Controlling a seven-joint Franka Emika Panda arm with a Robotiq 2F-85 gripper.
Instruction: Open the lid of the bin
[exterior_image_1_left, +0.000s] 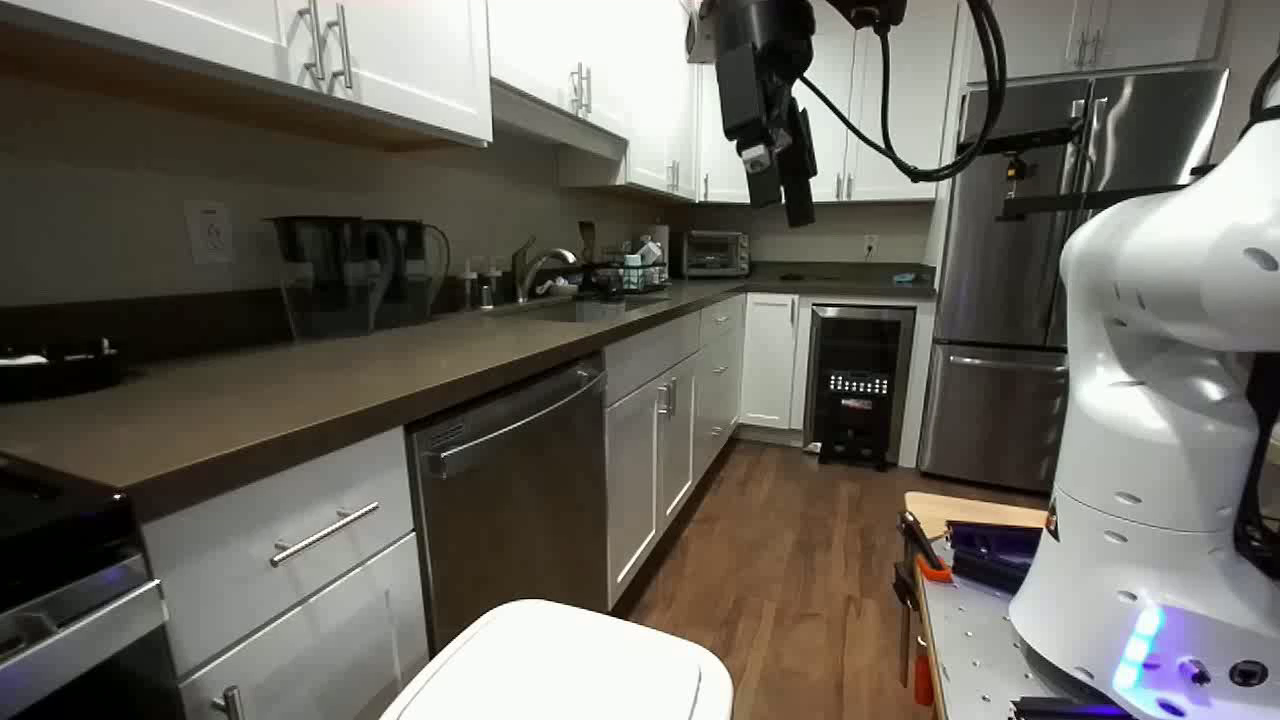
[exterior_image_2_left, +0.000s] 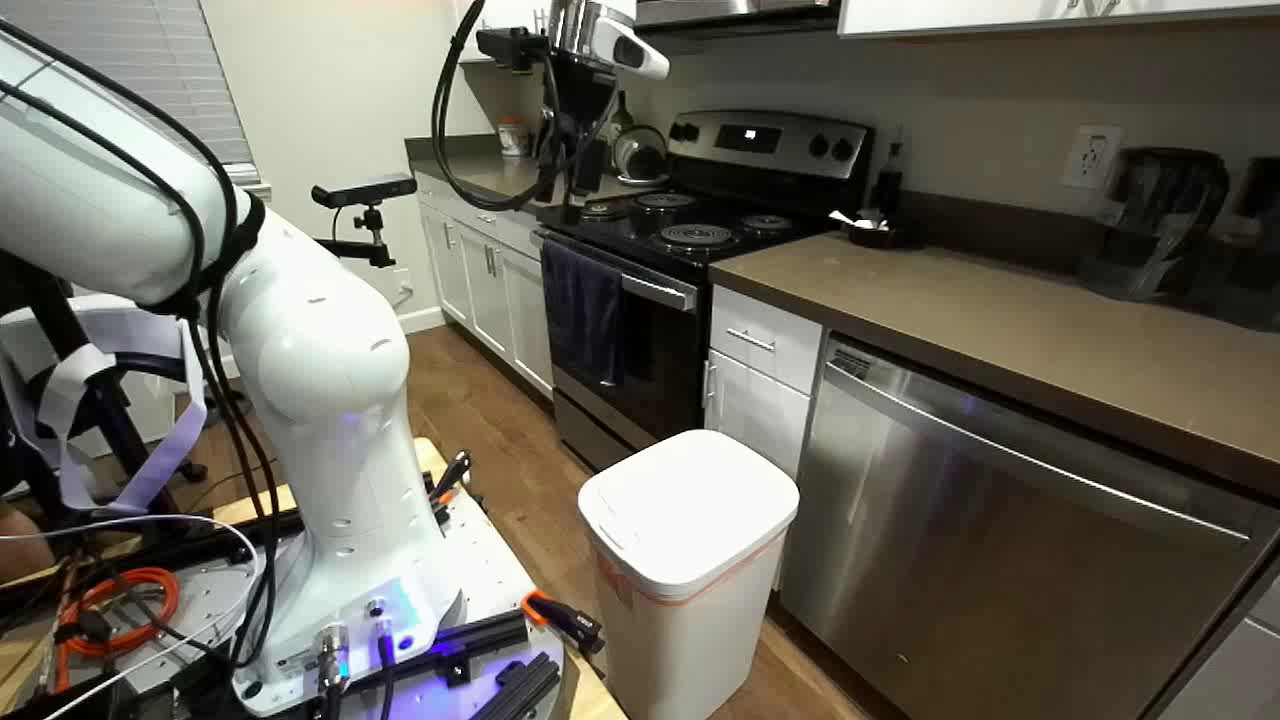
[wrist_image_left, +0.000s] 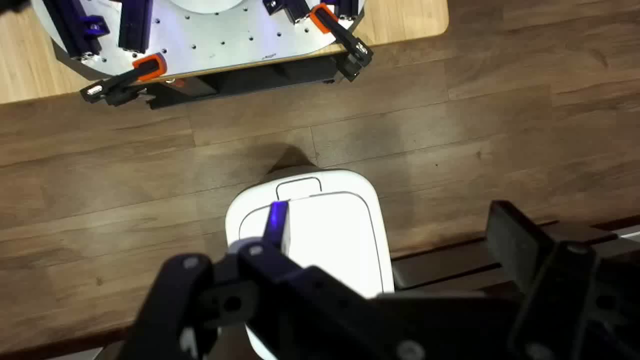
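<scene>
The bin (exterior_image_2_left: 690, 640) is a white plastic trash bin standing on the floor in front of the dishwasher. Its flat white lid (exterior_image_2_left: 700, 490) is shut on top. The lid also shows at the bottom of an exterior view (exterior_image_1_left: 570, 665) and below the gripper in the wrist view (wrist_image_left: 332, 235). A small outlined tab (wrist_image_left: 299, 189) marks the lid's end nearer the robot's table. My gripper (wrist_image_left: 393, 217) is open and empty, high above the bin, with its fingers pointing down. It also shows in both exterior views (exterior_image_1_left: 782, 200) (exterior_image_2_left: 575, 185). The gripper hides part of the lid in the wrist view.
The robot's table (wrist_image_left: 405, 20), with orange-black clamps (wrist_image_left: 347, 42) at its edge, stands beside the bin. The steel dishwasher (exterior_image_2_left: 1000, 540), the countertop (exterior_image_2_left: 1000, 310) and the stove (exterior_image_2_left: 690, 230) are on the bin's other side. Wood floor (wrist_image_left: 450, 130) surrounds the bin.
</scene>
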